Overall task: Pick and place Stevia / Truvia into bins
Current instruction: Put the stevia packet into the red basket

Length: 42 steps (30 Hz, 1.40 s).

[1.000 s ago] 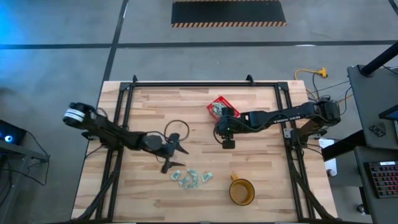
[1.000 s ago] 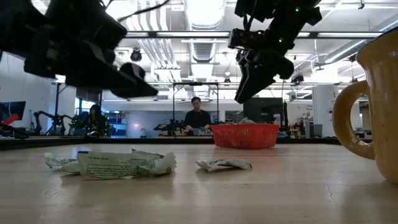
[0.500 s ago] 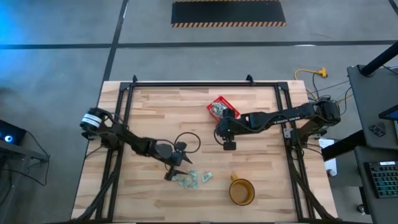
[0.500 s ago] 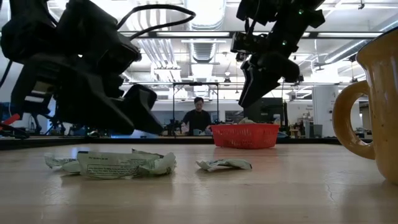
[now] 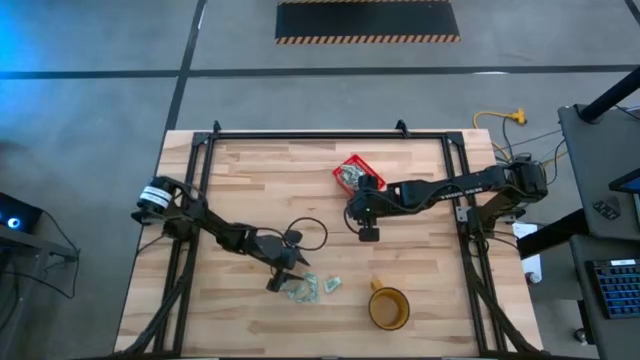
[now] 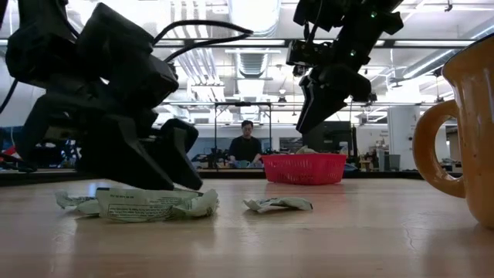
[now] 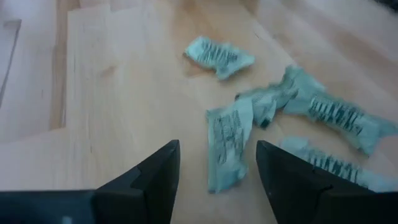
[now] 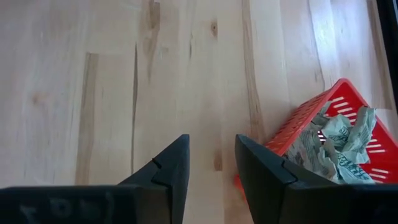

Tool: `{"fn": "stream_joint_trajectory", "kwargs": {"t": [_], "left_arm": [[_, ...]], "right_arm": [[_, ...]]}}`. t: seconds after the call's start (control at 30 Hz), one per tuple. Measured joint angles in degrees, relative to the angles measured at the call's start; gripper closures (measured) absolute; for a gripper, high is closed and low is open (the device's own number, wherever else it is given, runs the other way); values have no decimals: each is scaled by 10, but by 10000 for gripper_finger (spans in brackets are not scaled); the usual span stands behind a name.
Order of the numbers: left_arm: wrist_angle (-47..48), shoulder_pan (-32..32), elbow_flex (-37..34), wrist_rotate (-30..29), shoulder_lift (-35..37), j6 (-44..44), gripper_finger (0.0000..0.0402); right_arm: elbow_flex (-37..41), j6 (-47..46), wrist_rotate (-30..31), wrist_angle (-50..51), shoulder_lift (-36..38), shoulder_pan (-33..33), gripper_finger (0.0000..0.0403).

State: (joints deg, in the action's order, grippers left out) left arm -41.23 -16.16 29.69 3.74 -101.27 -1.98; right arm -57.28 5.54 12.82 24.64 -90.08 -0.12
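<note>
Taking the red basket (image 5: 357, 175) as landmark: the right gripper (image 5: 367, 231) hangs just beside it toward the table's near edge, blocking that side. Farther that way, loose sachets (image 5: 310, 288) and the left gripper (image 5: 284, 283) crowd the wood beside the amber cup (image 5: 389, 308). The tabletop (image 5: 260, 180) left of the basket lies bare.

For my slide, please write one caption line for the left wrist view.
Open left gripper straddles a pale green sachet among loose sachets on the wooden table.
</note>
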Motion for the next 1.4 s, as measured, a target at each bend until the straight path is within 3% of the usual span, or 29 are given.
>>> {"fn": "stream_joint_trajectory", "kwargs": {"t": [0.27, 0.6, 0.77, 1.13, 1.4], "left_arm": [[20, 0, 0, -8, 1, 1, 267], [27, 0, 2, -8, 2, -1, 394], [29, 0, 4, -37, 5, -4, 398], [27, 30, 7, -293, 72, -103, 401], [47, 148, 56, -303, 86, -141, 401]], "right_arm": [[1, -6, 0, 0, 0, 0, 289], [1, -6, 0, 3, 0, 0, 302], [1, -6, 0, 5, 0, 0, 307], [1, -27, 1, 51, 0, 0, 310], [1, -29, -80, 29, 0, 7, 311]]}}
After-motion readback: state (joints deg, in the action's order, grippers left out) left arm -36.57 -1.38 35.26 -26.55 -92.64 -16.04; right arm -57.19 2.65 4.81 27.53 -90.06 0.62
